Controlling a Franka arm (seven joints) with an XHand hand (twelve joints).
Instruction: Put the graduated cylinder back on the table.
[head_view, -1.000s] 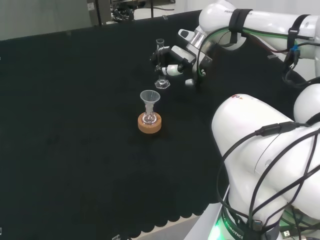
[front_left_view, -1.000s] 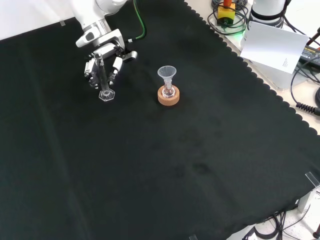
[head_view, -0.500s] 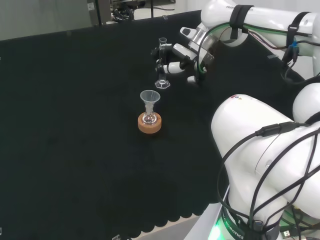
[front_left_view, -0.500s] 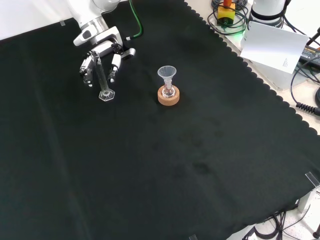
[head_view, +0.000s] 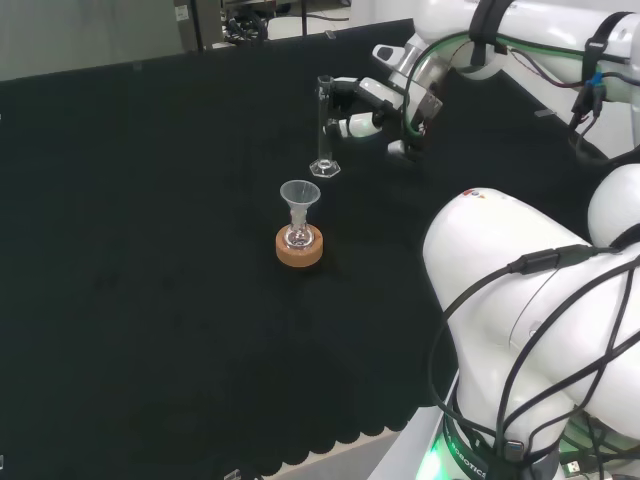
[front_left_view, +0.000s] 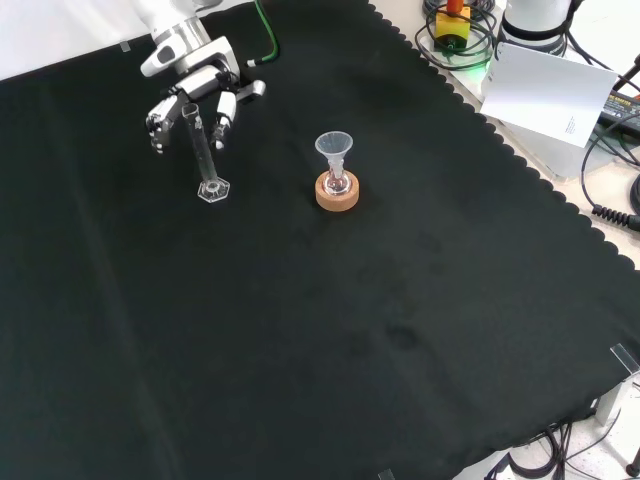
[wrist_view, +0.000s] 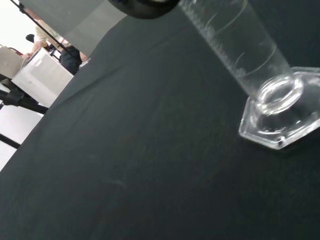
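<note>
Clear glass graduated cylinder (front_left_view: 204, 158) stands released beside the hand's (front_left_view: 190, 98) spread, empty fingers (head_view: 345, 128); next, retreat without tipping it.

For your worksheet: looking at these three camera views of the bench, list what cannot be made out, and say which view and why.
- Whether the hand touches the cylinder: front view, the clear tube overlaps the fingers.
- The cylinder's top: wrist view, cut off by the edge.
- Any liquid in the cylinder: all views, clear glass on black cloth.
- The vessel under the funnel in the cork ring: head view, too small.
</note>
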